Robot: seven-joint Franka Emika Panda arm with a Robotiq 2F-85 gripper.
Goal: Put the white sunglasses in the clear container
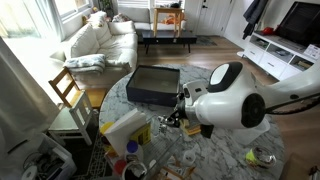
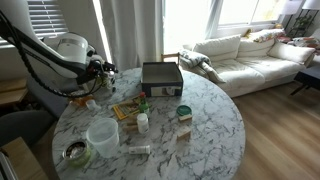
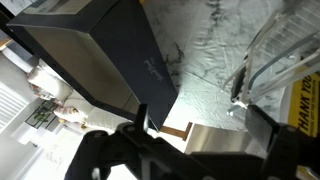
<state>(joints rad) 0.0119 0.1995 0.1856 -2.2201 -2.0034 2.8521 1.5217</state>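
Note:
My gripper (image 3: 204,125) is open, its dark fingers wide apart low over the marble table (image 3: 200,55). It also shows in both exterior views (image 1: 172,118) (image 2: 104,72). A thin white frame with see-through panes, apparently the white sunglasses, lies just beyond the right finger in the wrist view. I cannot pick out the white sunglasses in the exterior views. The clear container (image 2: 102,135) is a see-through tub at the near side of the table, well away from the gripper.
A dark open-top box (image 1: 152,83) (image 2: 162,77) (image 3: 95,50) stands beside the gripper. A yellow printed item (image 1: 125,125) (image 3: 305,110), a white bottle (image 2: 143,122), a green-lidded jar (image 2: 183,112) and a metal bowl (image 2: 75,152) share the table. A sofa (image 1: 100,40) stands behind.

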